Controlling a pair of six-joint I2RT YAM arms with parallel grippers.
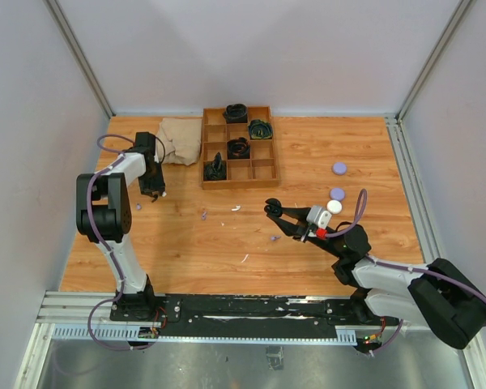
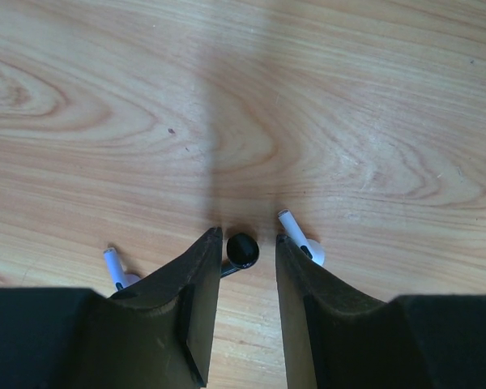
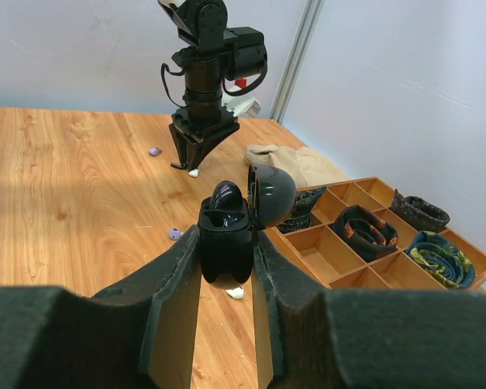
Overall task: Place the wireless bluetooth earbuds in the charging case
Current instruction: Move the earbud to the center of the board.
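My right gripper (image 1: 272, 209) is shut on a black charging case (image 3: 225, 239) and holds it above the table with its lid (image 3: 272, 194) open. A black bud (image 3: 227, 195) sits in one socket. My left gripper (image 2: 248, 236) is open and low over the table at the left. A black earbud (image 2: 242, 250) lies on the wood between its fingertips. A white earbud (image 2: 302, 240) lies just outside the right finger and a lilac one lies left of the left finger. Lilac buds (image 1: 203, 215) and a white bud (image 1: 235, 207) lie scattered mid-table.
A wooden divided tray (image 1: 266, 146) with rolled dark items stands at the back centre, with a beige cloth (image 1: 178, 139) to its left. Two lilac pucks (image 1: 338, 168) and a white puck (image 1: 334, 207) lie to the right of my right gripper. Walls enclose the table.
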